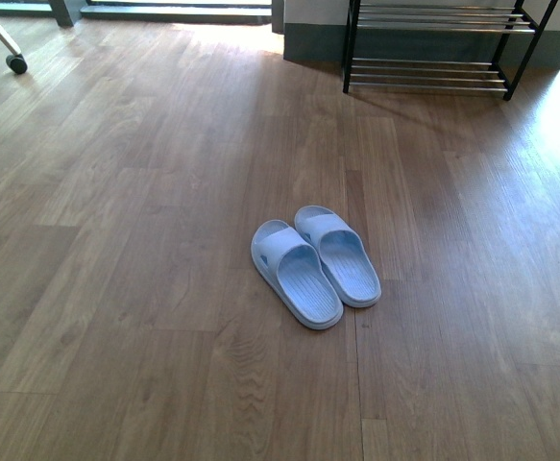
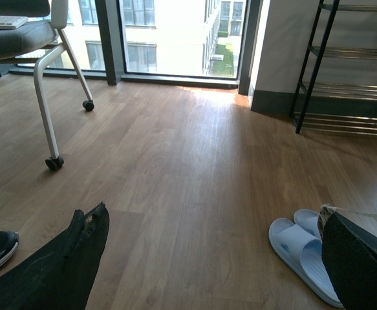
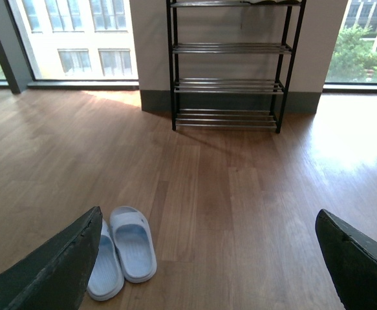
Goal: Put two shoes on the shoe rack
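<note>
Heads-up: the two shoes are showing as pale blue moulded slides, not lace-ups. The left slide [image 1: 296, 276] and right slide [image 1: 347, 259] are lying side by side and touching on the wood floor [image 1: 116, 240], mid-scene, with the strap ends pointing far-left and the heels near-right. The shoe rack [image 3: 227, 84] is standing far right against the wall, well apart from them.

The left gripper [image 2: 211, 216] and right gripper [image 3: 209, 218] are both hanging with fingers spread wide, holding nothing, neither touching a slide.

Handling, my read:
- I'm judging them light, one-piece foam or rubber, not fragile.
- The sole is probably flexing under a pinch, so a heel-end grab risks drooping.
- The skin is looking smooth, so I'm expecting some slip.
- Best hold is likely across the strap band, one finger under the arch, or pinching the sole edge just behind the strap near the balance point.
- The rack tiers are thin rods, so I'm thinking the slide goes down flat across several of them.
</note>
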Controlling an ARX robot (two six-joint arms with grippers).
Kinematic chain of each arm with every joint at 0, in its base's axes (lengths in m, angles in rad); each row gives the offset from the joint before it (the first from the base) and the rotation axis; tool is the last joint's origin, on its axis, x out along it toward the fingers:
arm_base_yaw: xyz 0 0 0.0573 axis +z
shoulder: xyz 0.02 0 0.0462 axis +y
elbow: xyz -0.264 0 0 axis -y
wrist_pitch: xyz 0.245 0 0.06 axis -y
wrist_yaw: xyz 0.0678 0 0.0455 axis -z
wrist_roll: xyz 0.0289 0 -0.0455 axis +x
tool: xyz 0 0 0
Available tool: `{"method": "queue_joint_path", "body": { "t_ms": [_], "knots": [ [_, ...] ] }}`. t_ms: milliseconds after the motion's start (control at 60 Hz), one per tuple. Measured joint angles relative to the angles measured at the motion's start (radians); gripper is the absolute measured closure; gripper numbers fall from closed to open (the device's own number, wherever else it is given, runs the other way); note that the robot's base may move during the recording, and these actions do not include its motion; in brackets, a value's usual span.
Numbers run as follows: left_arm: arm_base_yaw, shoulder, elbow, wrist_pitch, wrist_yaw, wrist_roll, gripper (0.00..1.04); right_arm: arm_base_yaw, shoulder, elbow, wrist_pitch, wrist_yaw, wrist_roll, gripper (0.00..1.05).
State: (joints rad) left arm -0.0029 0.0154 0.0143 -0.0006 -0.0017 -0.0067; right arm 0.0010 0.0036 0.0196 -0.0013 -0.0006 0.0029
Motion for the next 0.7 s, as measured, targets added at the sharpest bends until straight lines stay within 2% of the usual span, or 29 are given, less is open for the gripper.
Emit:
{"method": "queue_joint_path", "body": {
  "t_ms": [701],
  "knots": [
    [0.000,0.000,0.000,0.000,-0.001,0.000,0.09,0.000,0.000,0.000,0.000,-0.001,0.000,0.09]
  ]
}}
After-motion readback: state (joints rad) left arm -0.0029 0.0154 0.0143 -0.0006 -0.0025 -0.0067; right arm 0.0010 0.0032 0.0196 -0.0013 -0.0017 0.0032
